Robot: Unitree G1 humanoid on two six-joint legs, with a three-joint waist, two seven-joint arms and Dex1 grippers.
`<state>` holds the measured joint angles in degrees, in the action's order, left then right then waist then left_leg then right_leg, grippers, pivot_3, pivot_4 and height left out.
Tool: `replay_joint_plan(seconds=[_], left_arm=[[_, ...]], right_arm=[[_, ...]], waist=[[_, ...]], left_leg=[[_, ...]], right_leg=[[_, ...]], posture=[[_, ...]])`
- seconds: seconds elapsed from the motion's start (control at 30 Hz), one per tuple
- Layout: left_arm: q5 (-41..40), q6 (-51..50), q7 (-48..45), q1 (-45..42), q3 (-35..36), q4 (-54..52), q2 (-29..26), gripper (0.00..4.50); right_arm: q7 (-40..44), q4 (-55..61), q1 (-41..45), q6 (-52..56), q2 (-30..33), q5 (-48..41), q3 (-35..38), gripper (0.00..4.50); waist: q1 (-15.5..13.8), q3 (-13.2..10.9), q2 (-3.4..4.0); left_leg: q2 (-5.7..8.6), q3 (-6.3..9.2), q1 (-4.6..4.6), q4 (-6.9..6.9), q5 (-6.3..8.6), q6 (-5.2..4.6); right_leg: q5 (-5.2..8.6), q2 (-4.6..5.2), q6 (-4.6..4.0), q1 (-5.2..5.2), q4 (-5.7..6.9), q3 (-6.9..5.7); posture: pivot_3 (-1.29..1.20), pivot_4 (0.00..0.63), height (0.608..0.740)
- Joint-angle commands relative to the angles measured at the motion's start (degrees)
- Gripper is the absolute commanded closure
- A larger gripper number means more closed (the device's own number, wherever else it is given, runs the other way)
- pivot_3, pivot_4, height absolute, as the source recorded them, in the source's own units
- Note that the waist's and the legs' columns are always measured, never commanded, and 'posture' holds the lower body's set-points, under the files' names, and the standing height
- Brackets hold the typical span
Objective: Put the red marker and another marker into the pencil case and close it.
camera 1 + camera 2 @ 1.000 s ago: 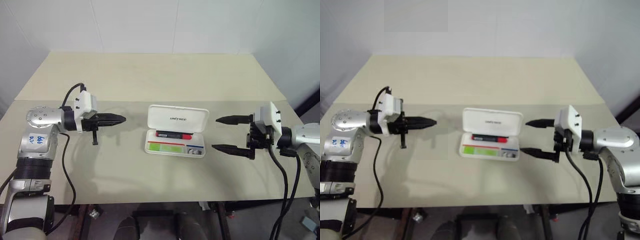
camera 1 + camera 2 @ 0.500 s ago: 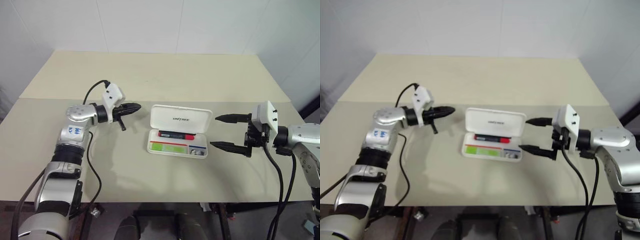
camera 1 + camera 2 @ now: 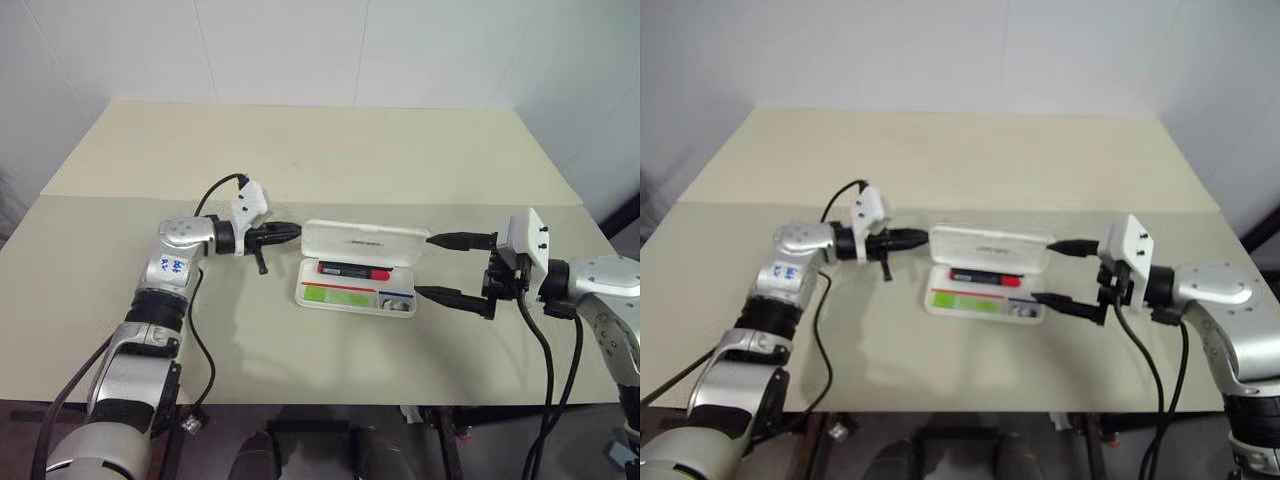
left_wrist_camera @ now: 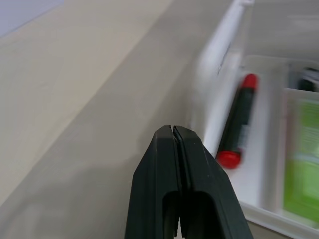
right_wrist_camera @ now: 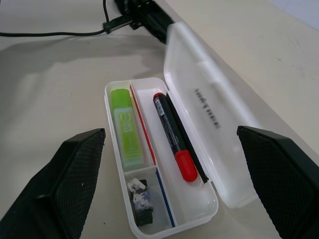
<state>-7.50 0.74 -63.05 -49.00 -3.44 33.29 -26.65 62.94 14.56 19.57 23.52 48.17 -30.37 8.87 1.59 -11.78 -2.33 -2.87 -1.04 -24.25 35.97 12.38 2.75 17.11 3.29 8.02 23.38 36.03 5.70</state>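
The white pencil case [image 3: 356,309] lies open in the middle of the table, its lid [image 3: 365,243] leaning forward over the tray. The red marker [image 3: 352,270] rests in the back compartment and the light green marker [image 3: 338,295] in the front one. My left gripper [image 3: 290,232] is shut, its tip against the lid's back at its left end. In the left wrist view the shut fingers [image 4: 174,164] sit beside the lid's edge. My right gripper [image 3: 425,266] stands open just right of the case, with nothing between its fingers [image 5: 70,179].
A small dark item [image 5: 141,199] lies in the case's little corner compartment. The beige table [image 3: 320,160] stretches behind the case to white walls. A black cable [image 3: 215,190] loops off my left wrist.
My left gripper moved right, up to the lid's left end, staying shut. The lid went from upright to leaning forward. The right gripper moved slightly left, closer to the case, still open.
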Motion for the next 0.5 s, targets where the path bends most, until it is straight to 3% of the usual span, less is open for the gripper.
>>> replay_joint_plan(seconds=[0.03,0.27,0.5], left_arm=[[-1.67,1.23,-2.76,0.59,-0.20,-3.55,-0.32,4.45],[-1.06,-1.56,-10.93,5.72,-4.72,-10.75,-2.19,4.45],[4.45,-7.83,-7.17,8.72,-10.97,-15.37,-1.44,4.45]], right_arm=[[-0.69,1.82,-0.01,-0.49,-0.38,-0.83,0.86,0.00],[-1.18,1.55,0.21,-0.72,-1.01,-0.65,0.88,0.00],[-3.12,2.80,-0.78,-0.92,-2.68,-0.49,0.75,0.00]], waist=[[0.00,0.00,0.00],[0.06,0.00,0.01],[0.04,0.01,0.01]], left_leg=[[0.00,0.00,0.00,0.01,0.00,0.00],[0.00,0.00,0.01,0.00,0.00,0.00],[0.00,0.03,0.02,0.07,0.00,-0.01]], right_leg=[[0.00,0.00,0.00,0.00,0.00,0.00],[0.00,0.00,0.00,-0.01,0.00,0.00],[0.00,0.00,0.00,-0.06,0.02,0.01]], posture=[[0.00,0.150,0.740],[0.00,0.150,0.740],[0.00,0.150,0.740]])
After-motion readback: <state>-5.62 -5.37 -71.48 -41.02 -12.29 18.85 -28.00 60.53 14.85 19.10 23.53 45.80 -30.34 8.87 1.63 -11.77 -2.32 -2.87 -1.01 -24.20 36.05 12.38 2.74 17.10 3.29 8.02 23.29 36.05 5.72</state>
